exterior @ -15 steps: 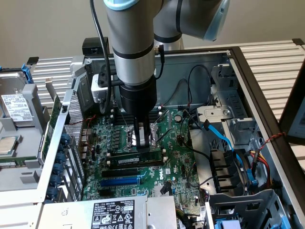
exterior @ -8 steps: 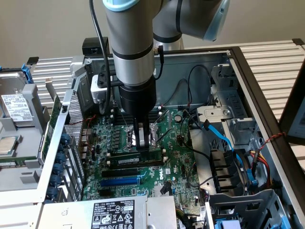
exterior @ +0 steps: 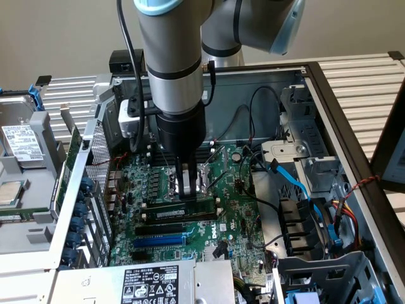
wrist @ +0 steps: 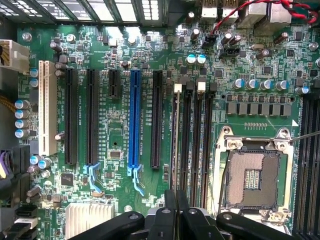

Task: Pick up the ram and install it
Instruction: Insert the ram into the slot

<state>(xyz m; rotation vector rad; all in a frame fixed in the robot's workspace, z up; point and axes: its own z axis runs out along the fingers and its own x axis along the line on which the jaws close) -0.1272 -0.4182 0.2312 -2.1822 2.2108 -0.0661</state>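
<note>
The ram (exterior: 180, 212) is a long dark-green stick with black chips and a small white label. It stands upright in the memory slot closest to the black and blue expansion slots. In the wrist view the ram (wrist: 174, 145) shows edge-on as a thin line running along that slot to a white end clip (wrist: 177, 88). My gripper (exterior: 188, 195) points straight down over the middle of the stick. Its two fingers (wrist: 169, 207) are pressed close on either side of the ram's top edge. The gripper (wrist: 176, 210) is shut on the ram.
Three empty black memory slots (wrist: 194, 145) lie between the ram and the open CPU socket (wrist: 252, 182). The blue expansion slot (wrist: 134, 120) runs parallel on the ram's other side. Blue and black cables (exterior: 297, 183) cross the case on the exterior view's right, near the drive bays (exterior: 316, 228).
</note>
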